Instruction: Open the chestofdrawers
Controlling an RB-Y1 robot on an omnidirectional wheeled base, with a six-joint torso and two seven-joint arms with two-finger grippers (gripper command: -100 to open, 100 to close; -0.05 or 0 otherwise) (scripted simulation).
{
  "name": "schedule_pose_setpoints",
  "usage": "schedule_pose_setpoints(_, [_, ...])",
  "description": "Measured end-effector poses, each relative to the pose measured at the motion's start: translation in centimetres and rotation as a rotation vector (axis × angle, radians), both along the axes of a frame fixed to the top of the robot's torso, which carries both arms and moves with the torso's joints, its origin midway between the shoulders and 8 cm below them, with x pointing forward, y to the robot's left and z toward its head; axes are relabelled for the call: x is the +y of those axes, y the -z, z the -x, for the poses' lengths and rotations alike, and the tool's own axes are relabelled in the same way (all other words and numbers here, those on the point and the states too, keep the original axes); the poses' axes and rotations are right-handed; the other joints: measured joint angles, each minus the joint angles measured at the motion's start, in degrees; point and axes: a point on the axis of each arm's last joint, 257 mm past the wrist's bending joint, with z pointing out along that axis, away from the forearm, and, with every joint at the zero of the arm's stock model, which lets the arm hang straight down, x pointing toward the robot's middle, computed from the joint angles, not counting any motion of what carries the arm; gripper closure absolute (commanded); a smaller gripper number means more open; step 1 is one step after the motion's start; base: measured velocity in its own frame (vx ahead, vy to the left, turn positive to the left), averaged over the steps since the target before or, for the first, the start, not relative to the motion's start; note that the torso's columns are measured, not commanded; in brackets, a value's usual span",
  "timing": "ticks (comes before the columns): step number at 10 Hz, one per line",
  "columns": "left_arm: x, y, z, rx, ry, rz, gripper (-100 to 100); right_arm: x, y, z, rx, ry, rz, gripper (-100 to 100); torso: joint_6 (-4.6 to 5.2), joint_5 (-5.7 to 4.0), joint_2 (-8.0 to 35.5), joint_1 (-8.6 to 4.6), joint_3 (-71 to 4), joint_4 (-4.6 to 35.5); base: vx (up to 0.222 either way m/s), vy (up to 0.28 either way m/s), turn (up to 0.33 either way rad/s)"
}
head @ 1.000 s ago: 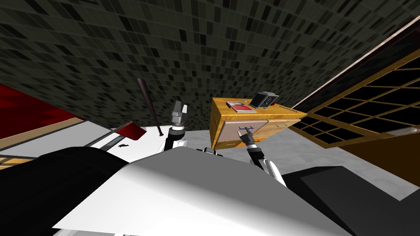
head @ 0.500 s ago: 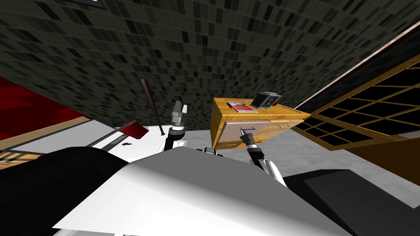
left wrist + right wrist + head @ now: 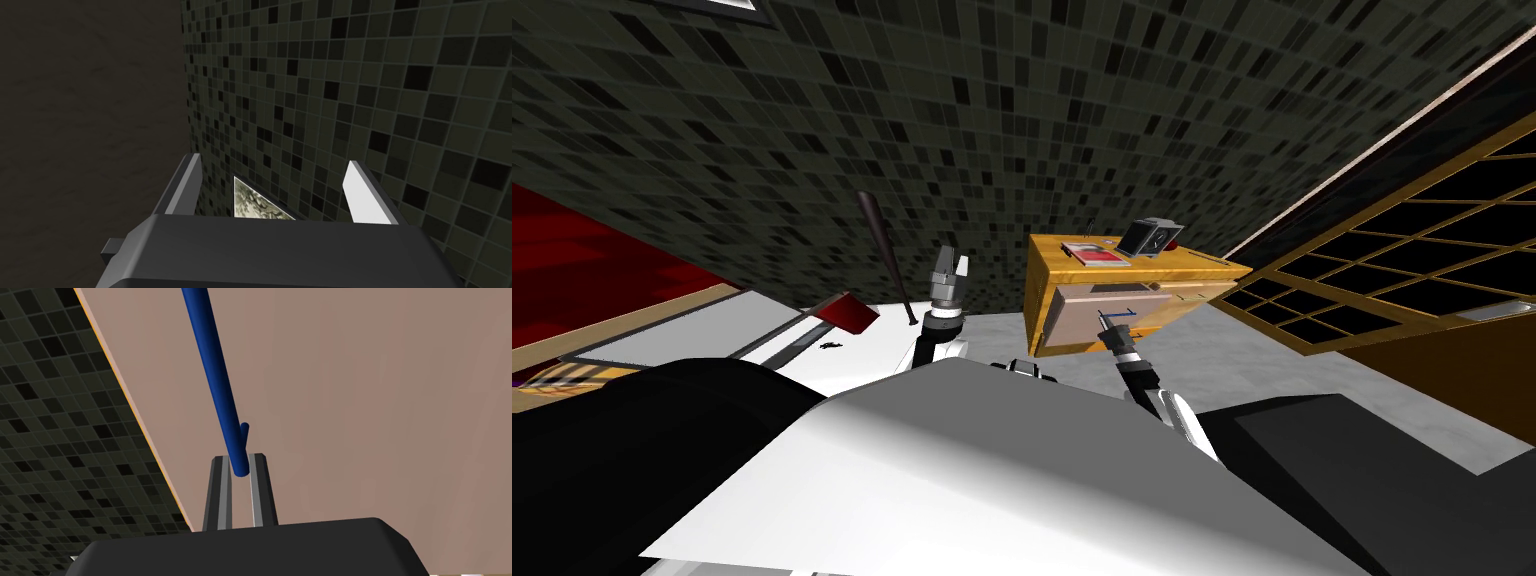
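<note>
Red and flat, a cushion-like thing (image 3: pixel 847 312) lies at the far edge of a white surface (image 3: pixel 872 350) on the left. A dark bat (image 3: pixel 884 250) leans on the tiled wall just behind that edge. Next comes the left gripper (image 3: pixel 950 262), raised and pointing up, well apart from the work; its fingers (image 3: pixel 187 185) stand wide with nothing between them.

Right of it stands the chest of drawers (image 3: pixel 1184 305), orange wood, against the tiled wall. A red book (image 3: pixel 1097 257) lies near the left edge of its top, and a dark box (image 3: pixel 1152 238) sits beside the book at the back edge. The pinkish-tan top drawer front (image 3: pixel 1074 320) seems to stand a little proud of the carcass, with a dark slit above it, so the drawer looks partly out.

The right gripper (image 3: pixel 1108 330) is at that front. In the right wrist view its fingers (image 3: pixel 257 488) are narrow, pinching the blue bar handle (image 3: pixel 217 378) close to the bar's end, beside its small post.

The step in hand appears to be the pull. The bar sits near the fingertips rather than deep between them, so a steady, unhurried draw suits best. It should run straight out, square to the drawer front. Because the grip is off-centre, a sideways component could skew the drawer. Any lift or twist of the wrist could let the bar slide out.

Farther right, a wooden lattice (image 3: pixel 1412 260) with black panes plays no part.
</note>
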Motion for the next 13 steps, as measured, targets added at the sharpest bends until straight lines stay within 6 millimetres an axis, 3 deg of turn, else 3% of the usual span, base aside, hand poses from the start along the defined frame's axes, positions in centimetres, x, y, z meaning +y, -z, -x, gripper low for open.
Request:
schedule_pose_setpoints(5, [0.0,0.0,0.0,0.000,0.000,0.000,0,0.2,-0.1,0.5,0.004,-0.016,0.001,100,-0.05,0.05,-0.11,0.07,-0.09,0.00,-0.146,-0.045,-0.034])
schedule_pose_setpoints(6, [0.0,0.0,0.0,0.000,0.000,0.000,0,0.2,0.4,0.6,0.014,-0.015,0.000,-100,-0.06,0.05,-0.40,0.17,-0.23,-0.10,-0.026,0.011,0.017])
schedule_pose_setpoints(13, [0.0,0.0,0.0,0.000,0.000,0.000,0,-2.6,-3.2,-0.3,0.016,-0.006,-0.009,-100,-0.09,-0.34,-0.67,-0.27,-0.33,-0.58,-0.018,0.031,0.014])
